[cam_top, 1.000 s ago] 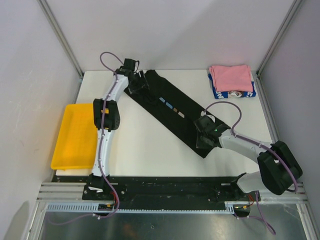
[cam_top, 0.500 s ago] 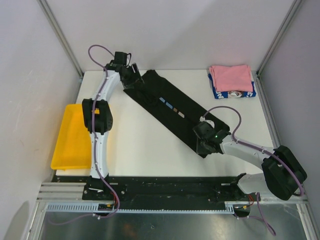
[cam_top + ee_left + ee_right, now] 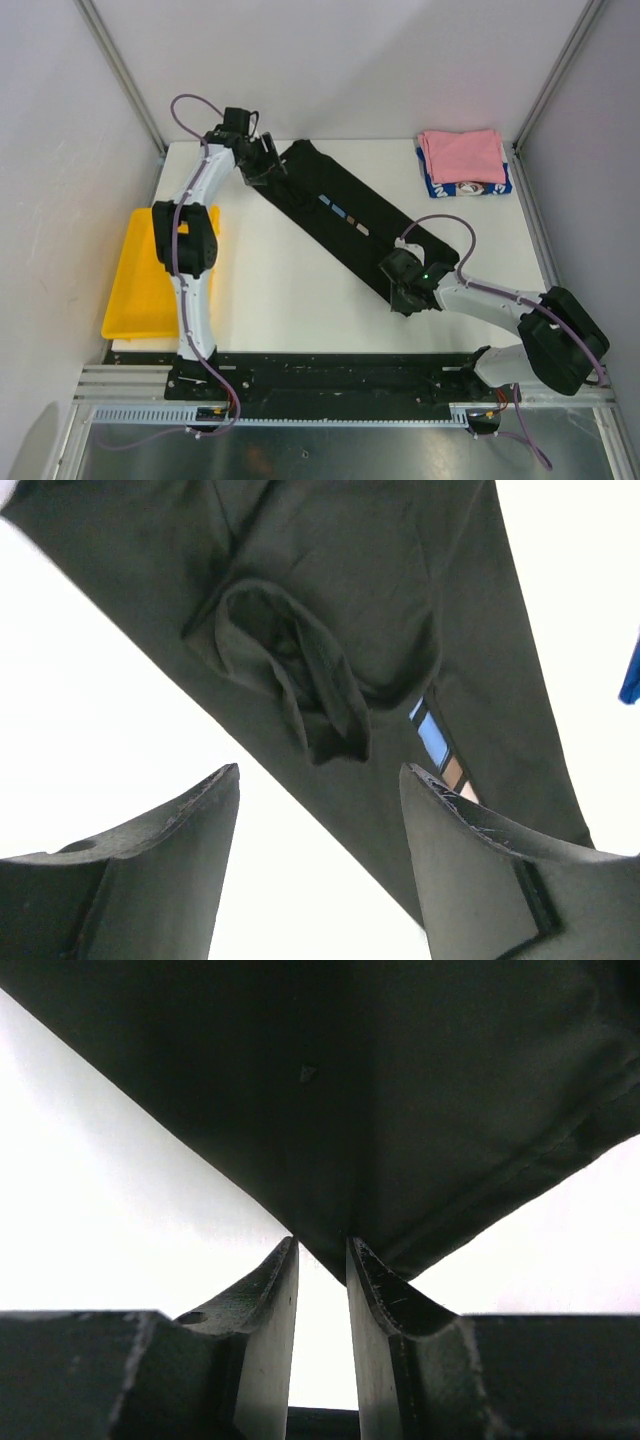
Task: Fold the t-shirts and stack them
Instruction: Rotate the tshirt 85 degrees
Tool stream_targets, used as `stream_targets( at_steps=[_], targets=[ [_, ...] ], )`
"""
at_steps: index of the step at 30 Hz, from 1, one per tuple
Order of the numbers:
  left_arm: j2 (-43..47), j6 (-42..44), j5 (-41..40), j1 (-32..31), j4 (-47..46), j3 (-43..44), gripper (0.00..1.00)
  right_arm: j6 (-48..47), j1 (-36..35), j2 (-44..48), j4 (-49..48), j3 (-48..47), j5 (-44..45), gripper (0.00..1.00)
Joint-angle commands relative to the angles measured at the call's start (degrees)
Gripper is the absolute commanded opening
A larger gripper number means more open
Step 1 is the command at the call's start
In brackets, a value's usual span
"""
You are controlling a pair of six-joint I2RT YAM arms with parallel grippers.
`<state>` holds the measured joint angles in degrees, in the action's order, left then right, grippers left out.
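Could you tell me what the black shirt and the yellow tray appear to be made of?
The black t-shirt looks like soft, matte cloth: it lies flat and bunches into limp folds. The yellow tray looks like rigid moulded plastic, evenly coloured with a raised rim; whether it is glossy cannot be told from above.

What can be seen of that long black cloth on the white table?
It is a black t-shirt, soft cloth folded into a long narrow strip, lying flat and slantwise on the white table. Small blue, brown and cream marks show mid-strip. Its far end is bunched into a rumpled fold under the left arm's open fingers. The right arm's fingers stand narrow at its near corner; a grip cannot be confirmed.
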<state>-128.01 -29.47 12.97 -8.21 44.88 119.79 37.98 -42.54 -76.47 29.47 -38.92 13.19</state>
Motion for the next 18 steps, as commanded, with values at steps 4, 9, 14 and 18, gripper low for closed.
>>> stream_targets(
  at_steps=[4,9,14,18],
  targets=[
    [11.6,1.4,2.3,-1.0,-2.0,-8.6,0.7,2.3,-2.0,-3.0,1.9,0.2,3.6,0.31],
    [15.5,-1.1,1.2,-1.2,-4.1,-15.8,0.7,2.8,-2.6,-3.7,2.4,0.2,4.3,0.18],
    [19.0,-2.2,0.1,-1.2,-6.6,-22.5,0.7,3.4,-3.9,-3.5,1.0,0.1,1.7,0.04],
    [20.8,-3.8,-1.9,-1.1,-7.5,-27.3,0.7,6.4,-7.0,-3.6,-1.2,-0.3,-1.9,0.0]
  ],
)
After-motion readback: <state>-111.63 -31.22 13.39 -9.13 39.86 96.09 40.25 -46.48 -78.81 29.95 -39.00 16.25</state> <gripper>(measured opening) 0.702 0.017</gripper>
